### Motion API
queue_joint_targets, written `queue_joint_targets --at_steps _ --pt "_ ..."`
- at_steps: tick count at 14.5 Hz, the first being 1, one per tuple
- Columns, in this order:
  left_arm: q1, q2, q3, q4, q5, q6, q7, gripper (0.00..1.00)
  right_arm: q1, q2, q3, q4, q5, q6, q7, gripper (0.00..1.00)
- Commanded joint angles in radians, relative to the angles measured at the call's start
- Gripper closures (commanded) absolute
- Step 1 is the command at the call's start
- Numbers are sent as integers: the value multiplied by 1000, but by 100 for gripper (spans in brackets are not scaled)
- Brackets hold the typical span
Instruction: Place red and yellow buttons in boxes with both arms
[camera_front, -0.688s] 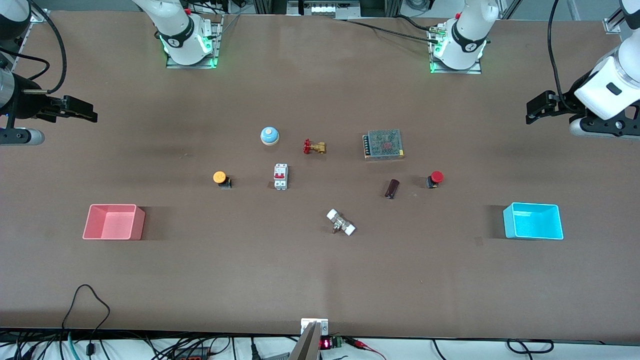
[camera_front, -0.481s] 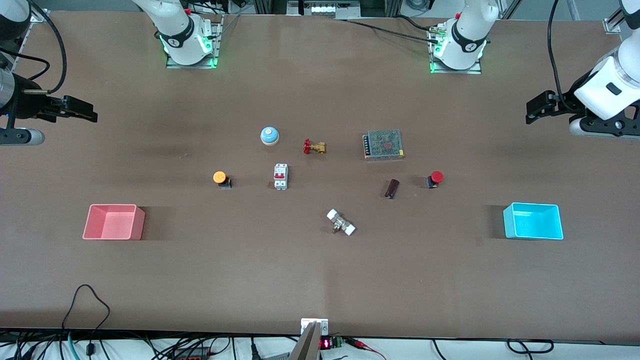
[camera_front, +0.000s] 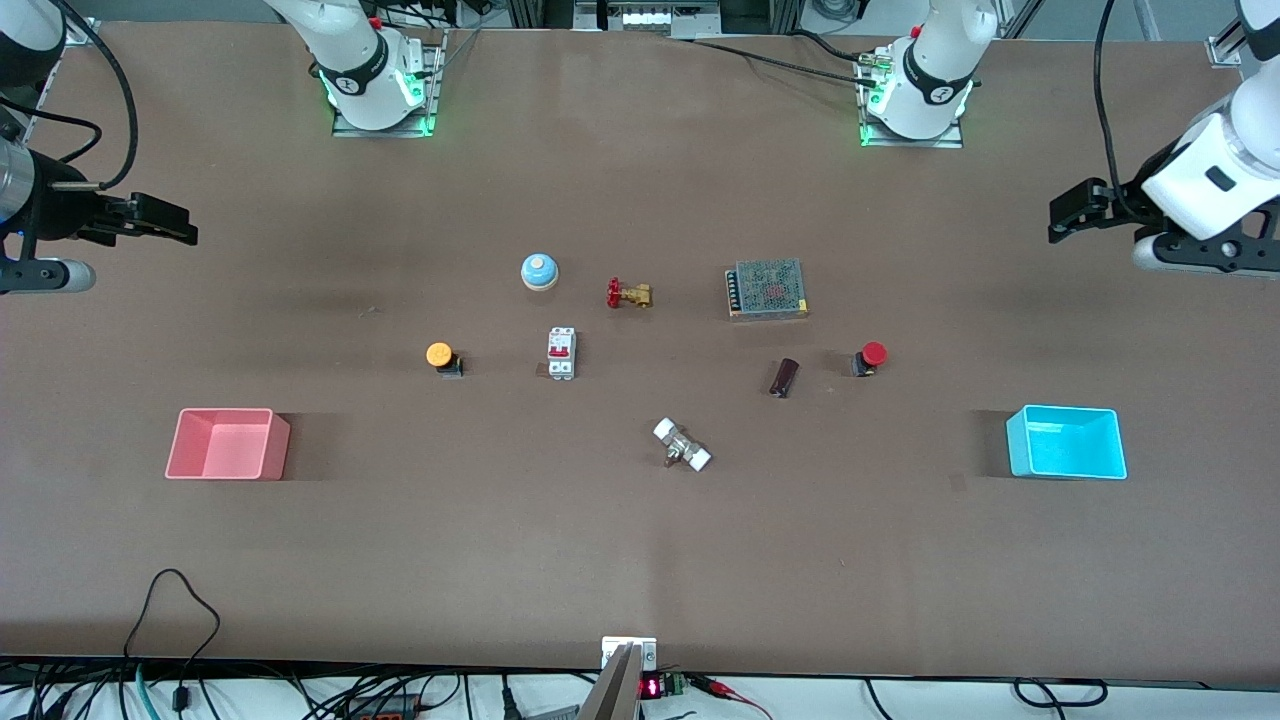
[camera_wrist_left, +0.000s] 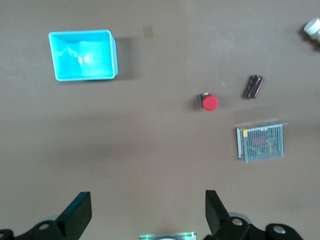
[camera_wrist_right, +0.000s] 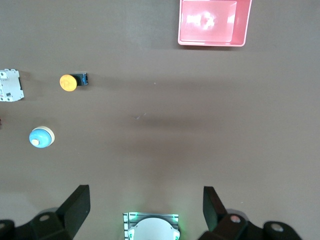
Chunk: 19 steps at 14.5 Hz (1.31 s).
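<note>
The red button (camera_front: 871, 357) stands on the table toward the left arm's end, with the cyan box (camera_front: 1066, 442) nearer the front camera. The yellow button (camera_front: 440, 356) stands toward the right arm's end, with the pink box (camera_front: 228, 444) nearer the camera. Both boxes are empty. My left gripper (camera_front: 1062, 215) is open, high over the left arm's end; its wrist view shows the gripper (camera_wrist_left: 148, 212), red button (camera_wrist_left: 209, 102) and cyan box (camera_wrist_left: 83, 55). My right gripper (camera_front: 170, 225) is open, high over the right arm's end; its wrist view shows the gripper (camera_wrist_right: 145, 207), yellow button (camera_wrist_right: 68, 82) and pink box (camera_wrist_right: 212, 20).
Between the buttons lie a blue-and-white bell (camera_front: 539, 271), a brass valve with red handle (camera_front: 628, 294), a white breaker (camera_front: 561, 353), a mesh power supply (camera_front: 768, 288), a dark cylinder (camera_front: 784, 377) and a white-ended fitting (camera_front: 682, 445).
Both grippers have shifted only slightly in the air. Nothing on the table has moved.
</note>
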Motion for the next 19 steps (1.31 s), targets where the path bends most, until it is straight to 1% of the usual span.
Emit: queue_joint_targets --at_steps 1,3,4,6,8,10,11,13,15,17,18,19 --pt "-17 66 -24 29 0 -70 14 0 6 6 -5 -34 6 13 -19 0" --pt "-17 94 -41 25 -3 -70 -9 0 14 4 4 -84 4 69 -4 0" --pt "-17 127 -50 25 -17 -59 -50 0 17 4 26 -115 4 113 13 0" --pt "-18 193 -97 16 -17 28 -162 0 21 3 70 -181 2 216 103 0" --pt "-18 270 -116 10 -17 112 -235 0 21 4 133 -258 -17 336 172 0" --pt "-20 309 -127 -14 -14 200 -271 0 21 4 171 -350 -27 465 217 0" --pt "-44 321 -127 -48 -5 255 -273 0 27 4 182 -386 -27 520 229 0" --pt "-54 321 -125 -149 -3 390 -279 0 46 6 190 -462 -27 639 260 0" --pt "-58 319 -125 -270 -3 581 -303 0 78 23 190 -523 -36 738 274 0" --pt "-75 332 -124 -355 -1 752 -314 0 89 55 208 -548 -51 798 304 0" --pt "-75 347 -124 -381 0 815 -314 0 99 72 213 -552 -56 827 344 0" --pt "-78 361 -124 -398 -1 849 -314 0 119 93 211 -551 -77 845 376 0"
